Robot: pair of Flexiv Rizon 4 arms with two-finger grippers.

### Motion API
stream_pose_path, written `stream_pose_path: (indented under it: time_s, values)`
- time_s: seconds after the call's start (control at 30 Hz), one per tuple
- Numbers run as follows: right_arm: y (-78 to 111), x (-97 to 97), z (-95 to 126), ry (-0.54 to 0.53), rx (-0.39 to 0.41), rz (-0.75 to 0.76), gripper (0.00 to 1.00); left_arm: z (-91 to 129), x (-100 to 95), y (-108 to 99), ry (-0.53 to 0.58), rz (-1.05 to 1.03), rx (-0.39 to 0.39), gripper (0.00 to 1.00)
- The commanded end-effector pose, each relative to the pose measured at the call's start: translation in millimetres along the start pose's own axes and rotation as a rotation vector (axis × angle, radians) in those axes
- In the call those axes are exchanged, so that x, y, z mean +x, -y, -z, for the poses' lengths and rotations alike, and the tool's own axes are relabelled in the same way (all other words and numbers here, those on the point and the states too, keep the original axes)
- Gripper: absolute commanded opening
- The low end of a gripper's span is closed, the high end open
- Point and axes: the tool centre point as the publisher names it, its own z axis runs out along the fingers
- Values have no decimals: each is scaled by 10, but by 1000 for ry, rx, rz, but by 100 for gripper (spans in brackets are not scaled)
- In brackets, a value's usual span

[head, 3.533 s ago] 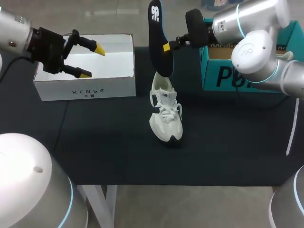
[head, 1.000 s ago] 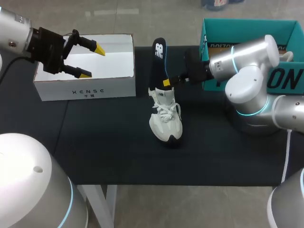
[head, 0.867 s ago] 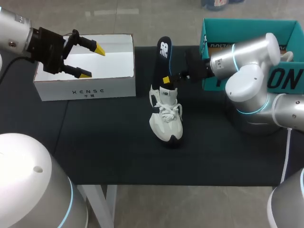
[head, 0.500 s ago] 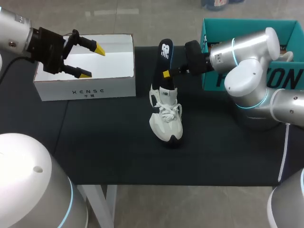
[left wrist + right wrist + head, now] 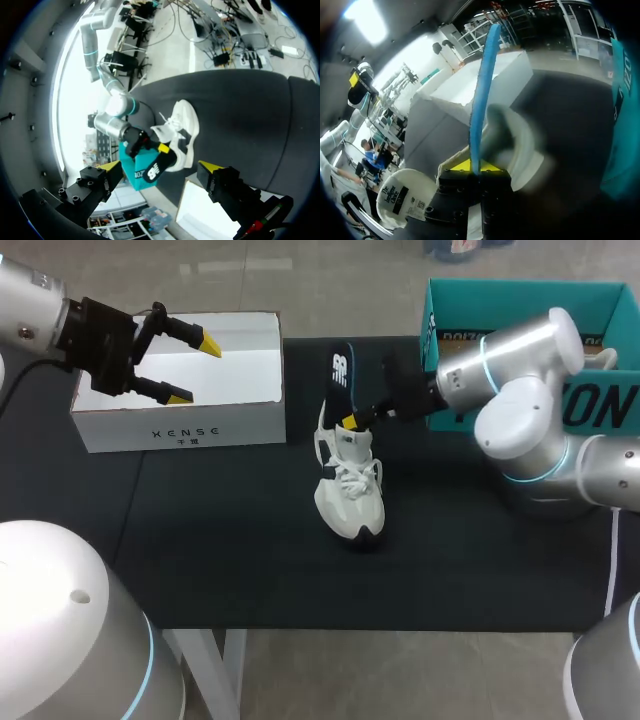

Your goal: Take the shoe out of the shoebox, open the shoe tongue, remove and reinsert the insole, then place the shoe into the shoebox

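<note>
A white shoe (image 5: 348,490) stands on the black table, toe toward me. A dark insole (image 5: 338,378) rises steeply from its heel opening, lower end inside the shoe. My right gripper (image 5: 352,421) is shut on the insole's lower part, just above the shoe's collar. In the right wrist view the insole's blue edge (image 5: 481,90) runs up from between that gripper's fingers (image 5: 475,166), with the shoe (image 5: 517,145) under it. My left gripper (image 5: 185,365) hangs open over the white shoebox (image 5: 180,430), holding nothing. The left wrist view shows shoe (image 5: 185,127) and insole (image 5: 151,173) far ahead.
The white shoebox is open at the back left. A teal cardboard box (image 5: 520,295) stands at the back right behind my right arm. Black cloth covers the table (image 5: 230,550) around and in front of the shoe.
My right gripper lowered the insole from above the shoe, so its lower end now sits in the shoe. The left arm kept still.
</note>
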Motion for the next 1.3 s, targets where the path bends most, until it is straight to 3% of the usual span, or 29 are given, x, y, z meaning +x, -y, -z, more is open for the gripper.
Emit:
stream_pose_path:
  time_s: [0.03,0.27,0.33,0.4,0.8,0.9,0.93,0.97,1.0,1.2,1.3]
  values:
    - [-90,-7,82,12,-13,12,39,1,-5,-2,-4,0,0,100]
    - [-440,-185,71,37,-37,63,35,1,-5,-2,-4,0,0,100]
    - [-472,-208,62,43,-41,66,24,1,-5,-2,-4,0,0,100]
    - [-463,-221,52,50,-46,59,0,1,-5,-2,-4,0,0,100]
    - [56,41,-54,13,35,2,0,1,-5,-2,-4,0,0,100]
    - [111,82,-50,8,44,-2,0,1,-5,-2,-4,0,0,100]
    - [96,82,-31,6,35,-4,0,1,-5,-2,-4,0,0,100]
    - [63,66,-18,10,29,-3,30,1,-5,-2,-4,0,0,100]
    - [13,49,-6,15,20,3,39,1,-5,-2,-4,0,0,100]
    - [-355,-100,7,37,-17,50,39,1,-5,-2,-4,0,0,100]
    - [-493,-162,-6,47,-31,63,30,1,-5,-2,-4,0,0,100]
